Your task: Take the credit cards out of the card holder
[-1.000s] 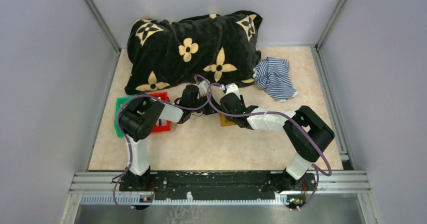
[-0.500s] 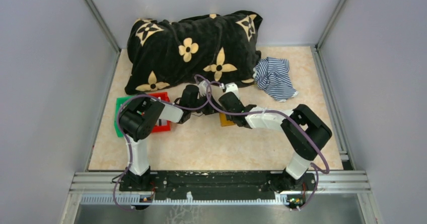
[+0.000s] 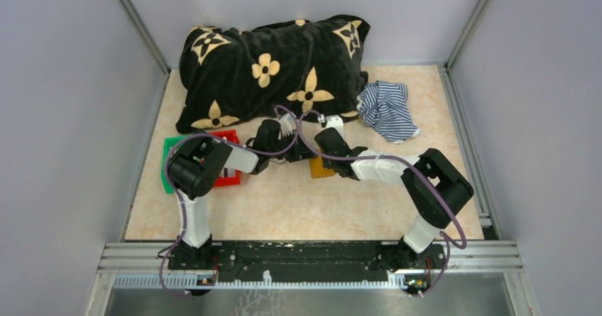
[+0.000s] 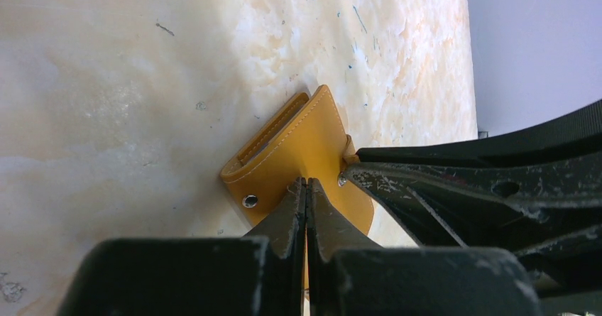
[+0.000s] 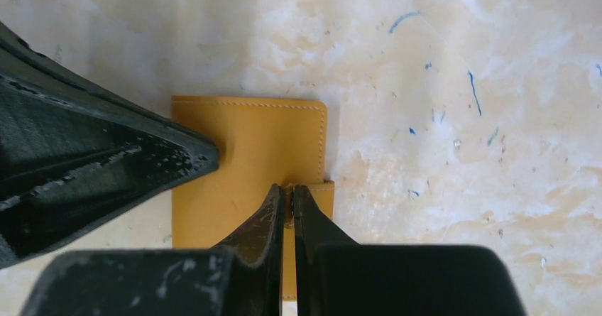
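Card holder [image 4: 298, 142], tan-orange leather: was seen folded.
Left gripper [image 4: 306, 182]: was clenched upon it.
Right gripper [image 5: 289, 187]: was clenched, seemingly upon its tab.

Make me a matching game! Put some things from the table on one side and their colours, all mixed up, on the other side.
Things:
1. card holder
2. crumpled cloth
3. big blanket
4. table

Colours:
A. black with yellow flowers
B. pale marbled beige
C. tan-orange
D. blue and white stripes

Pairs: 1-C, 2-D, 3-A, 4-B.
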Controlling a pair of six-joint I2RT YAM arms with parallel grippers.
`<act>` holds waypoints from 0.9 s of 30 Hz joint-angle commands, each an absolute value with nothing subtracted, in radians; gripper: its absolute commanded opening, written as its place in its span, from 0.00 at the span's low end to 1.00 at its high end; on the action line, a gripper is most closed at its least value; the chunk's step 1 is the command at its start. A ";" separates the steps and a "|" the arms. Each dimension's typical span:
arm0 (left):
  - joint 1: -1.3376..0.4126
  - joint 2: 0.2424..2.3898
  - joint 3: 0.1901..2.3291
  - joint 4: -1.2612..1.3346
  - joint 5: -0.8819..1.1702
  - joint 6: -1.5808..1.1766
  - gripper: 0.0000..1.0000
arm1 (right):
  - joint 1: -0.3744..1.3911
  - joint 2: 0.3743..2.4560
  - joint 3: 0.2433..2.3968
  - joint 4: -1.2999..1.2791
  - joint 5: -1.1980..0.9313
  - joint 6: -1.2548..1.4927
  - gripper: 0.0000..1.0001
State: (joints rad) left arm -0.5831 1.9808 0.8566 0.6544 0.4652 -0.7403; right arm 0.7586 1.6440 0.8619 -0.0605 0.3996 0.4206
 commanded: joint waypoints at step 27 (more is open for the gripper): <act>-0.586 1.985 0.838 0.610 0.479 -0.703 0.09 | 0.594 1.367 0.792 -0.085 0.334 0.490 0.55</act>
